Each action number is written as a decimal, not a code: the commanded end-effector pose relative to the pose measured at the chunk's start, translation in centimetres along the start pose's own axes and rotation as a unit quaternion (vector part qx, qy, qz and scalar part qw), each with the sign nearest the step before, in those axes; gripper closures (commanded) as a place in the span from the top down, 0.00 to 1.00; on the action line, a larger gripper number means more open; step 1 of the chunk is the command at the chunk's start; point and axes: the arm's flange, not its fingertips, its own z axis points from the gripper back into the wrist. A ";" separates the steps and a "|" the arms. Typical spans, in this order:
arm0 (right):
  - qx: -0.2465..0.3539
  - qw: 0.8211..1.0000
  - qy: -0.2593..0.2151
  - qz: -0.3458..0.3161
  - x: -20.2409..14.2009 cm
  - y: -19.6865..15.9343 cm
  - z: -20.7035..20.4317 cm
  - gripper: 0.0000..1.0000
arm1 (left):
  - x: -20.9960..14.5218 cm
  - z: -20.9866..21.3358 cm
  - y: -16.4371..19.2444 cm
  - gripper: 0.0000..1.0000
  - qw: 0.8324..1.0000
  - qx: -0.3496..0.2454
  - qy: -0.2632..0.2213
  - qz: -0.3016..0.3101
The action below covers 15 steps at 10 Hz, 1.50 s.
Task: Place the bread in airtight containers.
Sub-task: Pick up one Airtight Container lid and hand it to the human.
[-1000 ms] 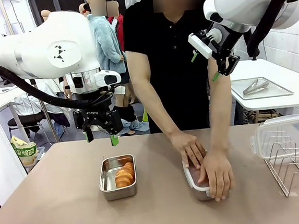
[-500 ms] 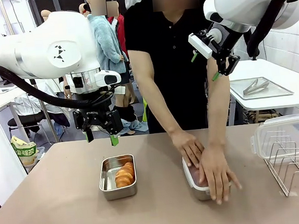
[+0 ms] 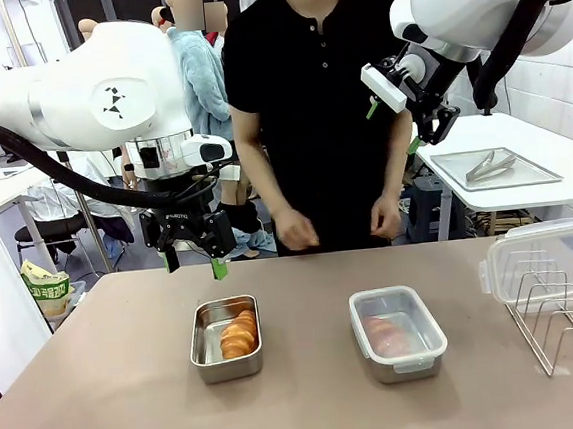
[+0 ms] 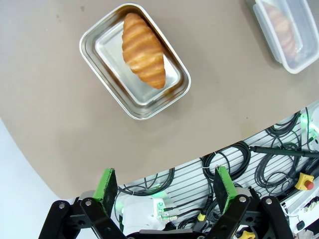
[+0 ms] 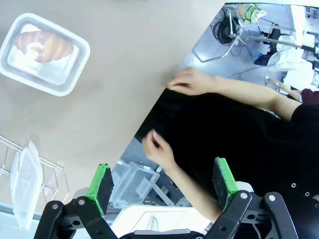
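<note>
A golden ridged bread roll (image 3: pixel 239 334) (image 4: pixel 144 50) lies in an uncovered steel container (image 3: pixel 205 354) (image 4: pixel 102 59) left of the table's middle. A second container (image 3: pixel 398 332) (image 5: pixel 44 54) (image 4: pixel 282 32) right of the middle holds another roll under a clear snapped-on lid. My left gripper (image 3: pixel 194 263) (image 4: pixel 167 186) hangs open well above the uncovered container. High at the upper right, my right gripper (image 3: pixel 392 125) (image 5: pixel 162 181) is open with nothing in it. The person stands at the far side with both hands (image 3: pixel 296 231) raised off the table.
A wire rack (image 3: pixel 562 316) at the table's right edge carries a clear lid (image 3: pixel 542 261) (image 5: pixel 22 181). A side table behind holds a flat steel tray (image 3: pixel 491 167) with tongs. The table's front and left parts are bare.
The person's hands, which were pressing the lid onto the right container, have lifted away and the person has straightened up. Both arms have stayed still.
</note>
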 end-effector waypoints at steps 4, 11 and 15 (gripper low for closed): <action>-0.005 1.000 -0.001 -0.002 0.0 0.0 -0.1 1.00 | -0.1 0.2 0.1 1.00 1.000 0.004 0.000 0.001; -0.005 1.000 -0.001 -0.002 0.0 0.0 -0.1 1.00 | -0.1 0.2 0.1 1.00 1.000 0.004 0.000 0.001; -0.005 1.000 -0.001 -0.002 0.0 0.0 -0.1 1.00 | -0.1 0.2 0.1 1.00 1.000 0.004 0.000 0.001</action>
